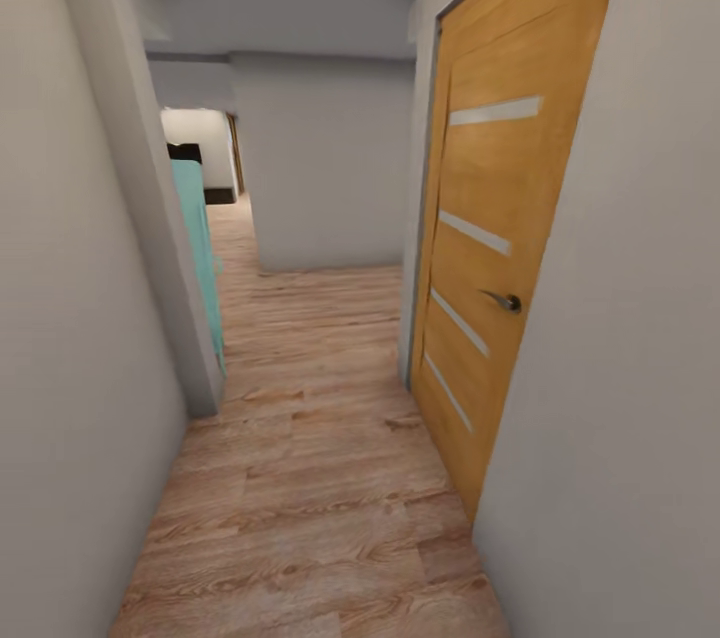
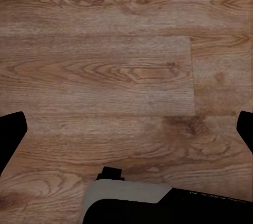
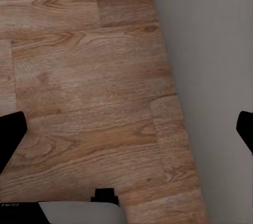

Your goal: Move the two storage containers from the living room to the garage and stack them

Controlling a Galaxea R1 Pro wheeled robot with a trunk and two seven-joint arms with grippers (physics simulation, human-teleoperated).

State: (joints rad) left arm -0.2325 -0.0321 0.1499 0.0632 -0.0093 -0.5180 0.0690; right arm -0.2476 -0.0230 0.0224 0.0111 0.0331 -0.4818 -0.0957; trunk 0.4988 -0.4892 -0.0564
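Wood planks [image 1: 310, 478] run up the middle of the head view, hemmed by a grey wall [image 1: 70, 338] along the left edge and, at the right, an oak door [image 1: 500, 218] with a metal handle [image 1: 503, 301] set in another grey wall [image 1: 640, 368]. A teal object [image 1: 195, 238] is seen at centre left, past the wall corner, and a further opening lies at upper left; what the teal thing is cannot be told. The left gripper [image 2: 126, 134] is shown with its dark fingertips spread to the two side edges of its wrist view, wide apart with nothing between them but floor; the right gripper [image 3: 126, 134] is spread likewise, empty, with the right-hand wall [image 3: 211, 76] taking the right third of its view. No container is seen, so the bins are judged to lie elsewhere and fetching is judged not yet begun. The passage is narrow, and the main risk is judged to be a scrape: the right arm hangs close beside the wall, so a turn to the right could drive it into the wall or the door frame. On the left, the wall corner could be clipped if the bend is cut short. Later, a wide bin carried through here could be knocked from the grip.
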